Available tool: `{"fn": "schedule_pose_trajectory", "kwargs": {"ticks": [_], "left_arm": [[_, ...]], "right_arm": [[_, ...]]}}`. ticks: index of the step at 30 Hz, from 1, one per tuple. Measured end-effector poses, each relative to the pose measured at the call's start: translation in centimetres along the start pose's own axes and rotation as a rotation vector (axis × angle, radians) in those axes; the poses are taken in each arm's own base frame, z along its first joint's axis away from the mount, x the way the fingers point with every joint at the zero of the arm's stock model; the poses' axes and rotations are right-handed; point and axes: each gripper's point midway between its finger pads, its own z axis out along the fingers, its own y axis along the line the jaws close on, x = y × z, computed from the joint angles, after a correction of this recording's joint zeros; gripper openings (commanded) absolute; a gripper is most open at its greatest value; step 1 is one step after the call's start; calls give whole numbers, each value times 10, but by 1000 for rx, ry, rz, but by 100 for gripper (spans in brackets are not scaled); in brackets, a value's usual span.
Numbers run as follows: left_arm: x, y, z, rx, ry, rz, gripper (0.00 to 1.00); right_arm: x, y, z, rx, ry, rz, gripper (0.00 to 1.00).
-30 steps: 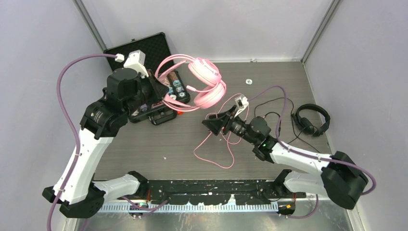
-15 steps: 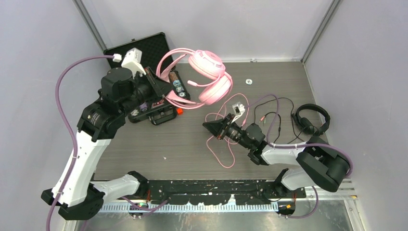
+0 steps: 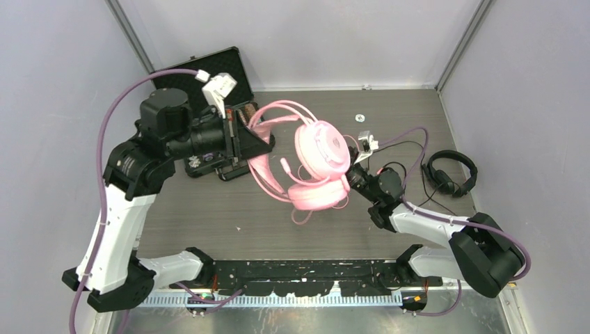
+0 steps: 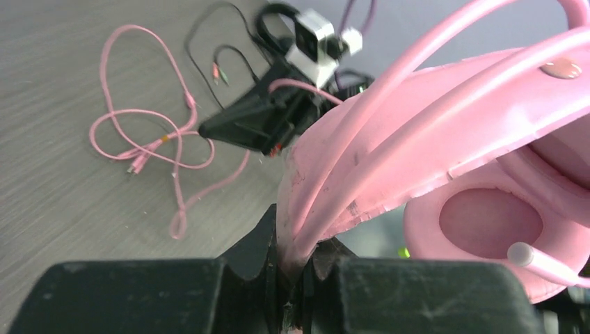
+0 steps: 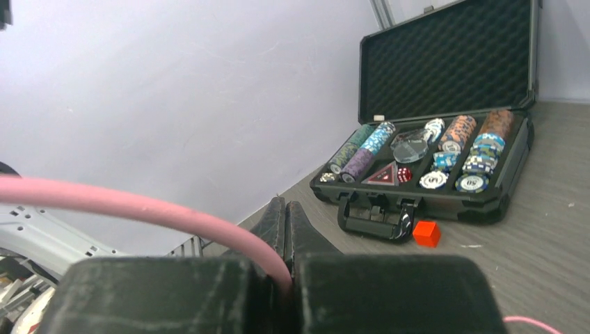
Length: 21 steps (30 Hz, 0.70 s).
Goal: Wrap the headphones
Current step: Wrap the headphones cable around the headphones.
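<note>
Seen from above, two robot arms reach in over a grey wood-grain table [image 3: 209, 216]. The pink headphones [image 3: 321, 165] hang in the air between the arms, above the middle of the table. Their ear cups sit towards the right arm and their headband [image 3: 268, 120] arches back towards the left arm.

The left gripper [image 4: 296, 245] is pressed together on the thin bands of the pink headband, which is how it holds the headset up. In the left wrist view the bands run up and to the right out of the fingers. One padded ear cup [image 4: 490, 221] fills the lower right corner.

The right gripper [image 5: 284, 217] sits just behind the ear cups in the overhead view. Its fingers are pinched shut on the pink cable [image 5: 139, 205], which enters from the left and ends between them. More of this cable lies in loose loops on the table, seen in the left wrist view below the right gripper.

The black headphones [image 3: 451, 174] lie flat near the right edge of the table, well apart from both grippers.

At the back left stands an open black case [image 5: 445, 66] with a foam-lined lid and rows of poker chips in its tray. A small red cube [image 5: 426, 233] lies on the table just in front of the case. A small white round object [image 3: 360, 118] lies near the back of the table.
</note>
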Motion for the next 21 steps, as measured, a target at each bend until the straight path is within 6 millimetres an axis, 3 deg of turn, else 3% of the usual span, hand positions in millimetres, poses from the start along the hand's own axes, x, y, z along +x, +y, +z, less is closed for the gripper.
{"fn": "schedule_pose_trajectory", "kwargs": {"ticks": [6, 13, 16, 21], "left_arm": [[34, -4, 20, 155, 200, 46, 0], [69, 16, 24, 190, 355, 176, 0], [85, 37, 25, 146, 412, 244, 0], [118, 97, 30, -27, 539, 376, 0]], "right_arm": [[-11, 7, 7, -63, 29, -20, 0], [-11, -2, 7, -62, 100, -3, 0], [-20, -11, 9, -39, 139, 19, 1], [-31, -18, 5, 17, 248, 45, 0]]}}
